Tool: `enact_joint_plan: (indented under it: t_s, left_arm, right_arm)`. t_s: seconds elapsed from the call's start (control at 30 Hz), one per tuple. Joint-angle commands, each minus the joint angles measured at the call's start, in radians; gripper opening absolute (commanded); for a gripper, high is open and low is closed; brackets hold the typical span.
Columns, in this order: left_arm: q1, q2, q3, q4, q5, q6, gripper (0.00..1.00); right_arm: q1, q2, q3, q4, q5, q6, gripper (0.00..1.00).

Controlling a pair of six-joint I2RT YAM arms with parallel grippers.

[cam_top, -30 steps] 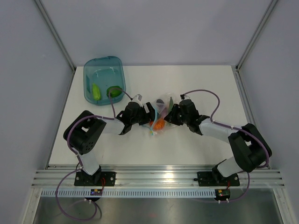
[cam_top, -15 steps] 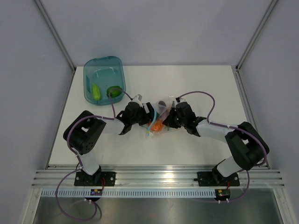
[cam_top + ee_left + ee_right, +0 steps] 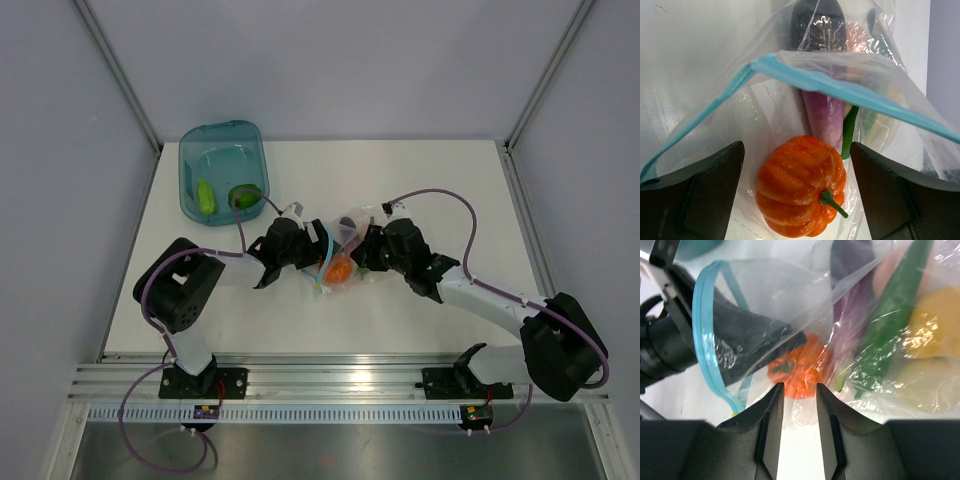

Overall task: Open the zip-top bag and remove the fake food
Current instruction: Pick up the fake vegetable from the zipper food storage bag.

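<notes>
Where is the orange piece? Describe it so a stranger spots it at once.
On the white table lies a clear zip-top bag with a light blue strip at its mouth. Just inside that mouth sits the orange piece: round and ribbed, with a green stem, unlike the long purple eggplant and green pod beside it.

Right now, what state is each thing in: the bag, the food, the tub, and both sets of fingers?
zip-top bag, lying on the table, mouth open.
teal tub, upright, uncovered.
fake food, mostly inside the bag; two green pieces in the teal tub.
left fingers, wide open, inside the bag's mouth either side of the orange piece.
right fingers, narrowly apart against the bag's outside.
</notes>
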Motion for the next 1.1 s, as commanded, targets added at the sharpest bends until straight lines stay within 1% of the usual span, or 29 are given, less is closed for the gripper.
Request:
enact_joint_plan:
  t_s: [0.0, 0.1, 0.13, 0.4, 0.73, 0.9, 1.07]
  left_arm:
    - [0.004, -0.045, 0.025, 0.013, -0.002, 0.013, 0.9]
    - [0.004, -0.043, 0.029, 0.007, 0.007, 0.013, 0.91]
    - [0.004, -0.04, 0.04, -0.021, 0.01, 0.013, 0.91]
    - [0.004, -0.031, 0.049, -0.046, 0.018, 0.008, 0.91]
    - [0.004, -0.029, 0.048, -0.062, 0.024, -0.003, 0.91]
    - [0.004, -0.038, 0.043, -0.073, 0.015, -0.006, 0.91]
    - [0.004, -0.045, 0.037, -0.075, 0.013, -0.013, 0.91]
  right_arm:
    - [0.042, -0.023, -0.031, 0.026, -0.01, -0.058, 0.4]
    - [0.062, 0.013, -0.03, 0.057, -0.01, -0.062, 0.41]
    - [0.074, 0.074, -0.019, 0.079, -0.062, -0.049, 0.41]
    - [0.094, 0.165, 0.01, 0.097, -0.07, -0.051, 0.4]
    - [0.101, 0.283, 0.054, 0.118, -0.034, -0.039, 0.43]
    - [0.101, 0.316, 0.07, 0.143, -0.021, -0.028, 0.44]
    - [0.101, 0.325, 0.073, 0.166, 0.026, -0.015, 0.44]
